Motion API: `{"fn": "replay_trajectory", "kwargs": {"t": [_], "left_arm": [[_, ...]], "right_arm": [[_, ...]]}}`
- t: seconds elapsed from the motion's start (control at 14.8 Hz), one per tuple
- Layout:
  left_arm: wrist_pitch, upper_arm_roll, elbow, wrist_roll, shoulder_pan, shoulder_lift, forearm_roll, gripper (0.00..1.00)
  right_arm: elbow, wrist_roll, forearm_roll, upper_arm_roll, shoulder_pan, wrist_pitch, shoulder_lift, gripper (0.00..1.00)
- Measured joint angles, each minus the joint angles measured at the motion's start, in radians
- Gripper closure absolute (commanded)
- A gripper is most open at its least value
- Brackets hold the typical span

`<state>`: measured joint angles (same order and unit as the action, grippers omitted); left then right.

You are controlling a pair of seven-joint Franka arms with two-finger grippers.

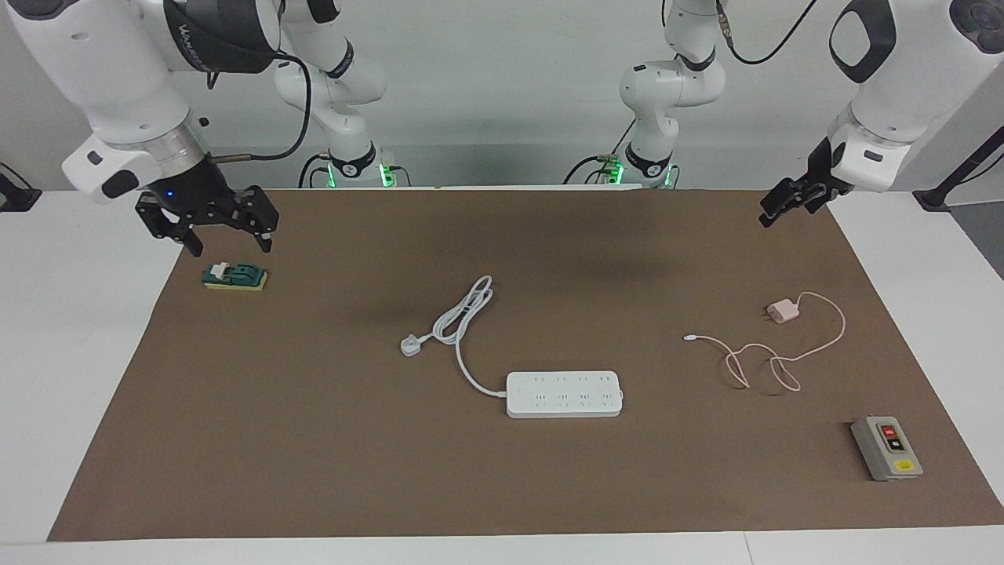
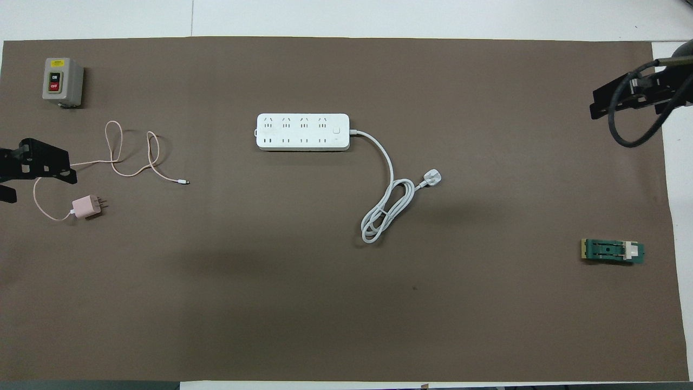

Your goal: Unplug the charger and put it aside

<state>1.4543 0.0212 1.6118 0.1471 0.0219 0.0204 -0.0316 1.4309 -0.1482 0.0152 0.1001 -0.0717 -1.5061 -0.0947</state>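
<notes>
The pale pink charger (image 1: 783, 311) lies on the brown mat toward the left arm's end of the table, prongs bare, plugged into nothing. Its thin pink cable (image 1: 753, 361) loops on the mat beside it. It also shows in the overhead view (image 2: 84, 207). The white power strip (image 1: 564, 393) lies mid-mat, well apart from the charger, its sockets empty. My left gripper (image 1: 778, 207) hangs open and empty in the air over the mat's edge, up from the charger. My right gripper (image 1: 227, 231) is open and empty in the air, off to one side of a small green block (image 1: 235, 276).
The strip's thick white cord and plug (image 1: 451, 322) lie coiled nearer to the robots than the strip. A grey box with a red button (image 1: 886, 448) stands farther from the robots than the charger, at the left arm's end. The mat (image 1: 314, 439) covers most of the table.
</notes>
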Motion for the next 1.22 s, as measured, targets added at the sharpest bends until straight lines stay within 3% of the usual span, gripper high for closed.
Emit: {"fn": "replay_trajectory", "kwargs": {"t": [0.14,0.27,0.61,1.22], "left_arm": [[0.0,-0.004,0.004,-0.023,0.005,-0.002,0.0,0.0],[-0.001,-0.001,0.005,-0.033,0.004,-0.011,0.0,0.0],[-0.021,0.0,0.003,-0.071,0.001,-0.02,0.0,0.0],[-0.026,0.018,-0.002,-0.08,-0.005,-0.02,0.0,0.0]], "right_arm": [[0.133,-0.02,0.005,-0.019,0.036,-0.046,0.08,0.0],[0.201,-0.037,0.006,-0.087,0.115,-0.05,0.126,0.0],[0.199,0.028,0.006,-0.157,0.156,-0.038,0.138,0.0],[0.196,0.071,0.006,-0.159,0.156,-0.036,0.138,0.0]]}}
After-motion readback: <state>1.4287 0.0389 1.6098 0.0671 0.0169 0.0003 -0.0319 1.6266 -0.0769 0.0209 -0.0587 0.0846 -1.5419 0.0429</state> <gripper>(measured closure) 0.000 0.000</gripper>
